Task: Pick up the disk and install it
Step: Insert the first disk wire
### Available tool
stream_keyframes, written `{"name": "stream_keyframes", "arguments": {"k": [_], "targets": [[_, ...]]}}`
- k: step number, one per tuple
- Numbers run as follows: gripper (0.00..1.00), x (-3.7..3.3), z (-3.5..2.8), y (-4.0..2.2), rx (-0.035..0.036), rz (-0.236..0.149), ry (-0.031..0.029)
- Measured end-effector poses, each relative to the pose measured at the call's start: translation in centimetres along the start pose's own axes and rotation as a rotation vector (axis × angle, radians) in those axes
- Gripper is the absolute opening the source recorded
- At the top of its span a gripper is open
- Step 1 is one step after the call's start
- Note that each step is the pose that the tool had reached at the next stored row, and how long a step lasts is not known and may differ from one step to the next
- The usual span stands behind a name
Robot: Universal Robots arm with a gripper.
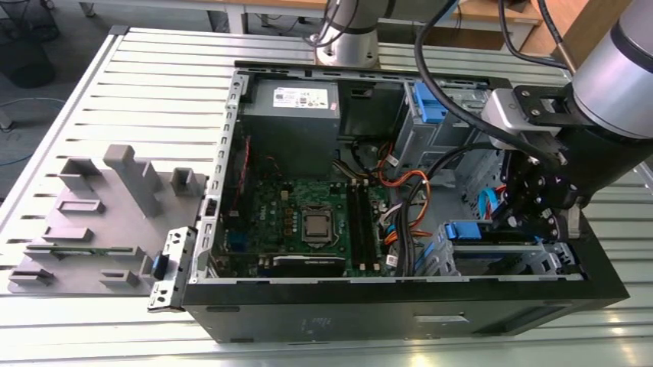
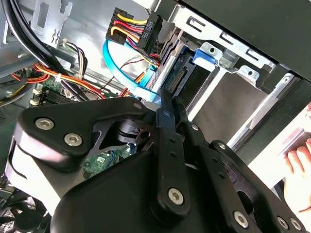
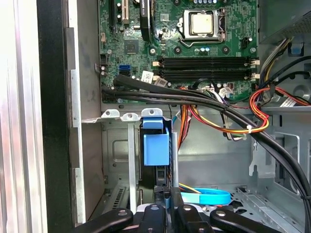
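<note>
The disk stands on edge in the drive cage at the near corner of the open computer case, on the exterior view's right. Its blue bracket faces the motherboard and also shows in the exterior view. In the second wrist view the disk's connector end lies just beyond my fingertips. My gripper hangs over that cage. Its fingers are nearly shut, pressed close together at the disk's end edge, and something thin is clamped between them.
Thick black cables and a red-yellow wire bundle cross near the cage, with a blue data cable beside the fingers. Deeper in the case are the motherboard, grey power supply and a second blue bracket. A grey fixture stands outside.
</note>
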State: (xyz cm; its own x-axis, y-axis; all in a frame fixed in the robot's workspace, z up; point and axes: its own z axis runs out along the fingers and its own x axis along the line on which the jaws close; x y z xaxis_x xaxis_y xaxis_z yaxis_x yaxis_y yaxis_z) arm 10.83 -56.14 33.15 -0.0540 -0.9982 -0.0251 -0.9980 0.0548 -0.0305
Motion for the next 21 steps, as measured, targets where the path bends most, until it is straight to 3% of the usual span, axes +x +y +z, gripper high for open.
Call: {"name": "stream_keyframes", "arguments": {"k": [14, 16, 21], "targets": [[0.16, 0.0, 0.31, 0.01, 0.0001, 0.0, -0.0011], [0.24, 0.01, 0.3, 0.01, 0.0, 0.0, -0.0007], [0.24, 0.0, 0.12, 0.0, 0.0, 0.0, -0.0001]]}}
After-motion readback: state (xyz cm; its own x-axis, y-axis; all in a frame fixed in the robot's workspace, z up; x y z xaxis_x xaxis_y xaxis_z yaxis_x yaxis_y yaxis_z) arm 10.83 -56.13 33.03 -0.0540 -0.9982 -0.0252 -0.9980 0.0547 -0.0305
